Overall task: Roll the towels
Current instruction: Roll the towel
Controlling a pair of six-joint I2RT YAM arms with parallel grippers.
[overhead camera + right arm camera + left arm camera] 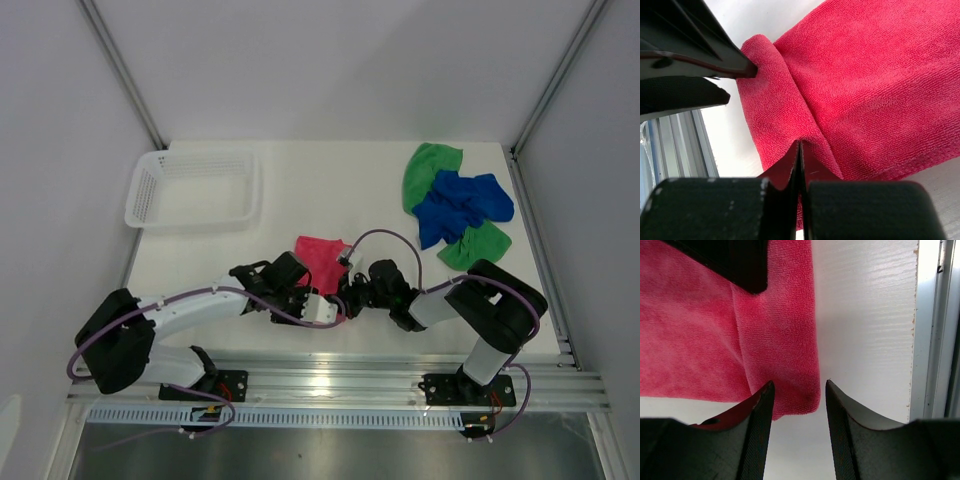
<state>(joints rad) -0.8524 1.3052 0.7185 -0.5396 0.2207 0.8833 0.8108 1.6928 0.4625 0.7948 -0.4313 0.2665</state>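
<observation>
Three towels, none rolled yet. We see the pink towel at the counter's near edge, one fold begun; left hand partly open astride its corner, holding nothing; right hand shut against the fold. The blue towel and green towel lie heaped far right.

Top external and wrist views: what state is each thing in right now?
pink-red towel: mostly flat, one edge curled over, not rolled.
blue towel: crumpled, lying on the green towel.
green towel: crumpled, partly under the blue towel.
white mesh basket: upright, no towel inside.
left claw: open, astride the pink-red towel's corner.
right claw: shut, tips at its fold.
</observation>
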